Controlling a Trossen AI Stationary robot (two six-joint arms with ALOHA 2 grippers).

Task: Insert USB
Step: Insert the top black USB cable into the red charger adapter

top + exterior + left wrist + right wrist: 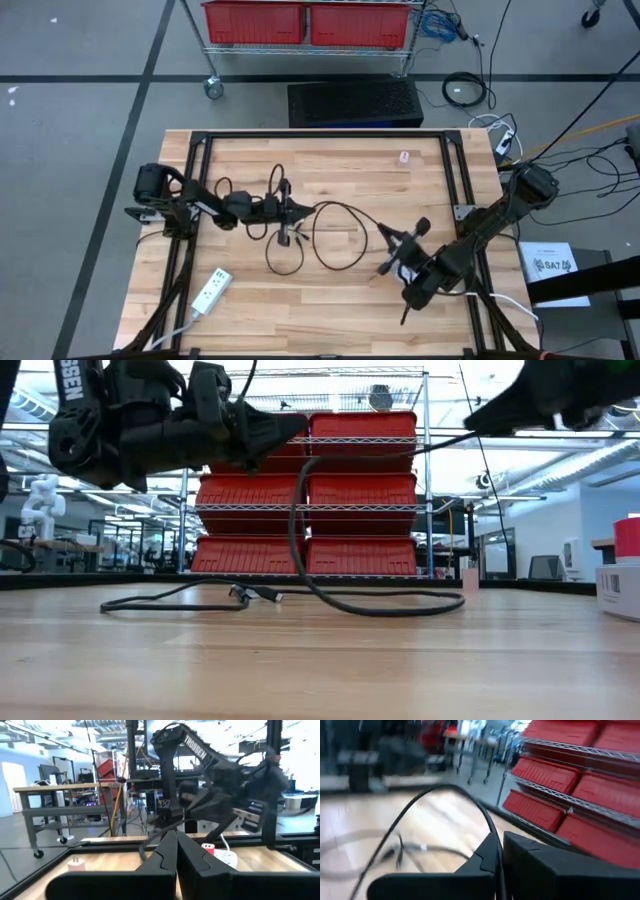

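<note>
The floor (80,110) is grey concrete with dark lines. A wire shelf rack (425,480) on casters stands behind the table and holds red bins (360,490). A black mat (355,103) lies beside it. Workbenches (60,790) stand farther off under bright ceiling lights.

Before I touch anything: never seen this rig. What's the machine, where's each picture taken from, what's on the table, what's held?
Two dark robot arms work at a wooden table. The high view looks straight down on it. The low view sits at tabletop height, facing shelves of red bins. Each wrist view looks out past that arm's own two fingers.

A looping black cable lies on the table, with a white power strip near the front left and a small pink-and-white item at the back.

The left hand and right hand are both closed. Only the right seems to pinch the cable, lifting part of it off the wood.
</note>
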